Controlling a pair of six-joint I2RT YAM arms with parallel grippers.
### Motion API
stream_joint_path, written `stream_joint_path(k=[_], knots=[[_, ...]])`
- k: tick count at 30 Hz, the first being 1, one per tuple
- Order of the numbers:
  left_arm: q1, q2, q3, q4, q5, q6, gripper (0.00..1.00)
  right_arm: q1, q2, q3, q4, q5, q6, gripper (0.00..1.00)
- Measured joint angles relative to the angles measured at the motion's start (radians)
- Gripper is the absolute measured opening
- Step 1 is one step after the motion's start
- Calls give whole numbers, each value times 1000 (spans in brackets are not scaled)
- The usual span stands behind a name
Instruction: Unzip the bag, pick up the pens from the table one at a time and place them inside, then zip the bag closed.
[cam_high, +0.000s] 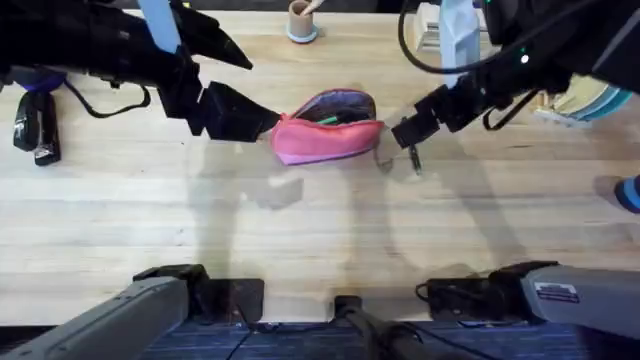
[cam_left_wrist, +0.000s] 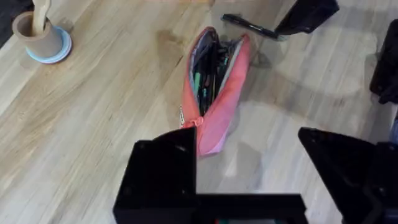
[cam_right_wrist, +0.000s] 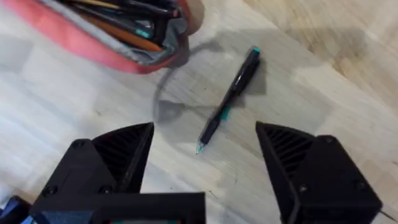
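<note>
On my wooden bench (cam_high: 150, 230) the unzipped bag (cam_high: 325, 140) lies; one pen (cam_right_wrist: 229, 102) beside it, both hands spread, left hand (cam_left_wrist: 249, 162), right hand (cam_right_wrist: 205, 165).

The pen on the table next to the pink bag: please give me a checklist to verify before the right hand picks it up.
1. Bag unzipped, mouth open: ok.
2. Pen lying free on the table, apart from the bag: ok.
3. Right hand open, fingers on either side of the pen: ok.
4. Right hand low enough to close on the pen: not yet.
5. Left hand at the bag's end, holding it: no.
6. Room left inside among the pens already there: cannot tell.
</note>
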Motion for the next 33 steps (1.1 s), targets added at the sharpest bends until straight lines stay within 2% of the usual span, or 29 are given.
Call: stream_joint_path(k=[12,26,33], knots=[[0,0,0,0,0,0,993,-17,0,-159,198,61,51,998],[0,0,0,0,0,0,993,-17,140,-163,290,72,56,997],[0,0,0,0,0,0,993,-17,166,-162,300,79,56,995]])
